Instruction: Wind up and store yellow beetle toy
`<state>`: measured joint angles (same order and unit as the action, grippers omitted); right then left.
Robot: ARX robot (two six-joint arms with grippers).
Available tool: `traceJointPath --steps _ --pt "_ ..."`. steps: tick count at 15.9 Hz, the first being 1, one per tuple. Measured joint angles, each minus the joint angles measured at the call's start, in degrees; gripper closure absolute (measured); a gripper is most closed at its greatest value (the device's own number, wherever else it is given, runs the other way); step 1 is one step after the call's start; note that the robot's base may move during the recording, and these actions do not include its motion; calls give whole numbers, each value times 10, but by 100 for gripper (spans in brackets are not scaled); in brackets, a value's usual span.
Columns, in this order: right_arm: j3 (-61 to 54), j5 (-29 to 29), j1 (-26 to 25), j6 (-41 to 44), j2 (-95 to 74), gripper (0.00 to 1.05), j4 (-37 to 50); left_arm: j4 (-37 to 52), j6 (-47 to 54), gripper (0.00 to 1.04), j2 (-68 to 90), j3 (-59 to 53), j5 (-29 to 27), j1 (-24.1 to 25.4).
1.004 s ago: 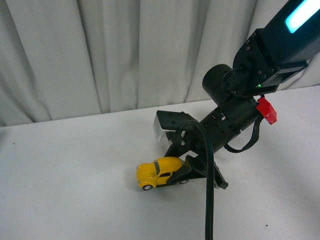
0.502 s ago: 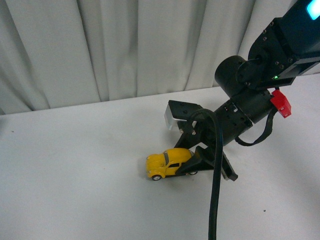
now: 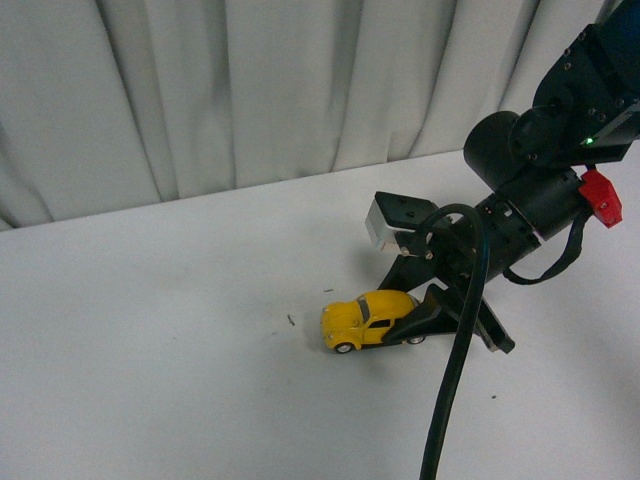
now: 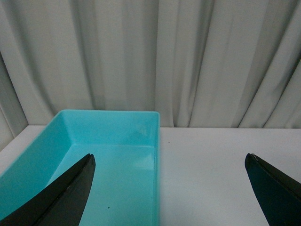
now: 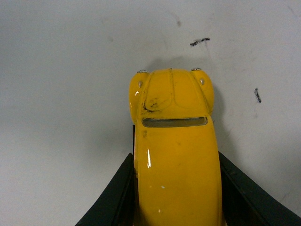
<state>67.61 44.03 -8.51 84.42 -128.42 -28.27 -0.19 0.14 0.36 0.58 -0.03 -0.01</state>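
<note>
The right hand (image 3: 392,322) grips the yellow beetle toy (image 3: 350,320); the left hand (image 4: 168,159) is spread wide, empty.

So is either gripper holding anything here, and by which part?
The right gripper clamps the yellow beetle toy by its rear flanks; the left gripper is open and empty.

No writing, label, brand, number or sign can be read in any view. The yellow beetle toy (image 5: 176,155) shows only dark scuffs on its bonnet, with no lettering. The red tab (image 3: 600,197) at the far right is too small to show any print.
</note>
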Motion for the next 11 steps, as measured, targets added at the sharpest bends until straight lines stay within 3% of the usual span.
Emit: traceJointPath --steps 6,11 --pt "-74 7 -102 79 25 62 -35 0 0 7 0 0 0 0" --pt "-86 -7 -140 128 30 62 -60 0 0 7 0 0 0 0"
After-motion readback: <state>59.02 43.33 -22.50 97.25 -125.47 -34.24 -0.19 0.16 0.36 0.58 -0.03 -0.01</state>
